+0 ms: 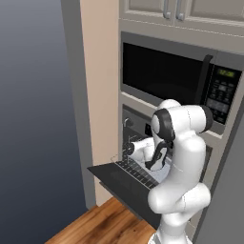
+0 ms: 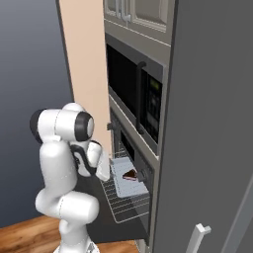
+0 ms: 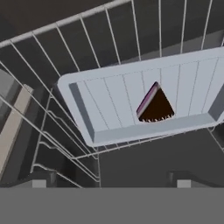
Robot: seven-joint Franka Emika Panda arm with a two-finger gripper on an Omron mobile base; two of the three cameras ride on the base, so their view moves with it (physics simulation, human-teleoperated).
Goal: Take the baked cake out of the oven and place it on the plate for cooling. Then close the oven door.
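Observation:
The oven point(image 1: 134, 123) sits under the microwave, and its door point(image 1: 119, 185) hangs open and flat. A wire rack point(image 2: 123, 203) is pulled out over the door. On the rack lies a pale grey baking tray point(image 3: 109, 109) holding the cake point(image 3: 154, 106), a dark triangular slice with a pink edge. The right base view also shows the cake point(image 2: 131, 174) on the tray point(image 2: 123, 184). My gripper point(image 3: 111, 180) hovers above the tray, open, with nothing between its fingers; the cake lies ahead and slightly right of them. The plate is out of view.
A black microwave point(image 1: 167, 71) with a vertical handle is mounted just above the oven, and cabinets point(image 1: 181, 12) sit over it. A tall grey panel point(image 2: 212, 123) stands on the right. Wooden floor point(image 1: 102, 224) lies below the open door.

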